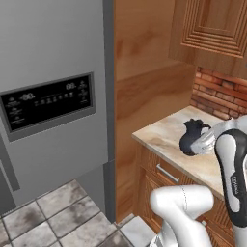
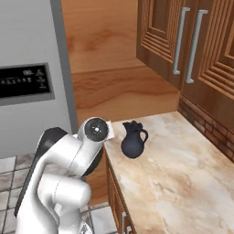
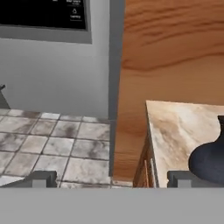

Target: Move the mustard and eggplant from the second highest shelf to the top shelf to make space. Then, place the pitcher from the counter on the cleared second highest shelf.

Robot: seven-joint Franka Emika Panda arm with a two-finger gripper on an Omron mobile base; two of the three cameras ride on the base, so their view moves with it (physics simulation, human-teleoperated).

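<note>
Pincer (image 3: 111,178) hangs wide open w/ nothing in it, low off the front-left corner of the surface (image 2: 183,155). Pitcher (image 2: 133,140) stands upright near that corner, just past the right fingertip (image 3: 186,177), off to the side rather than btwn the tips. Closing from here prob misses, or a tip bumps the round belly and tips it over the edge. Further back the fridge (image 1: 53,96) is open, so imo the shelf moves are already done.

The beige marbled tabletop (image 2: 183,169) sat on brown wooden cabinets, against a red brick wall (image 1: 217,94). On it the dark pitcher (image 2: 133,140) stood upright near the front corner by the wood panel. Mottled grey tiles covered the floor (image 3: 52,144) below.
</note>
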